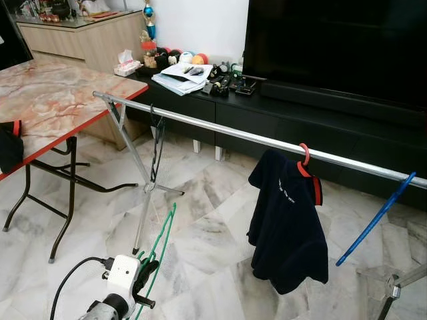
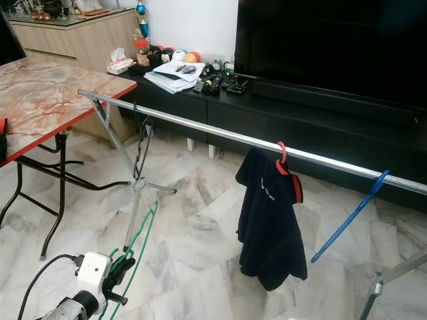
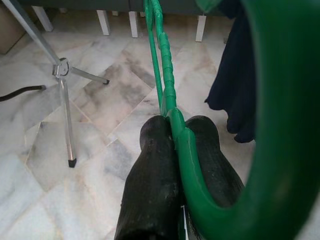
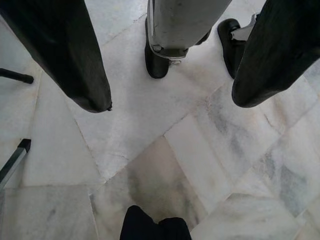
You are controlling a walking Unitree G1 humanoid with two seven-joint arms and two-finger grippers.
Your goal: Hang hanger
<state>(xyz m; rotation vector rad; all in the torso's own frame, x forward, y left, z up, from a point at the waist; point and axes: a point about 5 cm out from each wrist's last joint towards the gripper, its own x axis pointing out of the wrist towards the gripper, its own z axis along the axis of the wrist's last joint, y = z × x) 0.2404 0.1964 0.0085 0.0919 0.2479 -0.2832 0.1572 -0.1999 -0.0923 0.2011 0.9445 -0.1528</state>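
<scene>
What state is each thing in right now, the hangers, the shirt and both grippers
green hanger: held low, not on the rail
left gripper: shut on green hanger
right gripper: open, pointing at the floor
dark shirt: hanging on red hanger
blue hanger: hooked on rail, tilted
black hanger: on rail, bare

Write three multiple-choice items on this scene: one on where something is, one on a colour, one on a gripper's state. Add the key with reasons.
1. Where does the dark shirt hang?
A. On the rail, between the black hanger and the blue hanger
B. Over the marble-patterned table
C. On the floor under the TV unit

2. What colour is the hanger in the left gripper?
A. Blue
B. Green
C. Red

3. What state is the right gripper in?
A. Shut on a shirt
B. Shut on the rail
C. Open, holding nothing

Key: 1 A, the shirt on its red hanger sits between the black hanger and the blue hanger. 2 B, its fingers pinch the green hanger. 3 C, its fingers stand apart over bare floor.
</scene>
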